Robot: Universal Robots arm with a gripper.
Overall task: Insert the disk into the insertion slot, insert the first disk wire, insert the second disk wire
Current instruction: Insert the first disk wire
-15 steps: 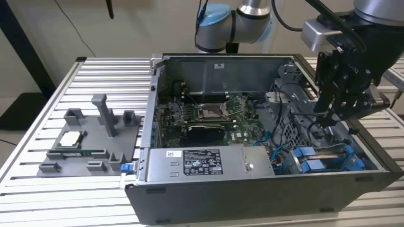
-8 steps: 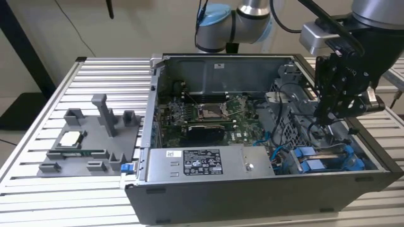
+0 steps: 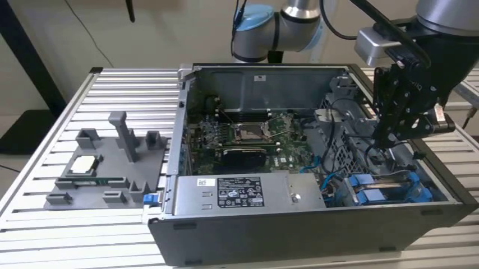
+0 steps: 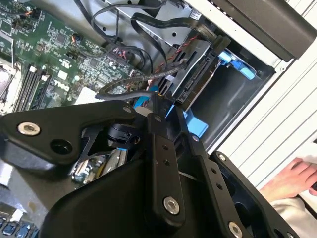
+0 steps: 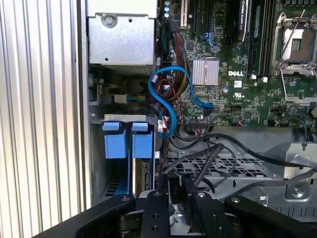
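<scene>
Inside the open computer case (image 3: 299, 235), at four o'clock from the motherboard (image 3: 247, 137), with the insertion slot (image 4: 237, 99) holding the disk (image 4: 200, 62), steer the gripper (image 3: 380, 141) (grasp impossible to tell) clear of the black wires (image 5: 208, 153) and square any plug to the disk's connector edge.

An open case (image 3: 299, 235) sits on a slatted bench (image 3: 45, 235), holding a green motherboard (image 3: 247, 140) and a grey labelled power box (image 3: 239, 190). Just beside it, on the exterior view's left, a grey tray (image 3: 112, 168) carries what may be a processor (image 3: 82, 164). In the first wrist view a blue cable (image 5: 171, 94) loops near a silver heatsink (image 5: 205, 71). In the second wrist view a hand (image 4: 292, 178) lies over the bench.
</scene>
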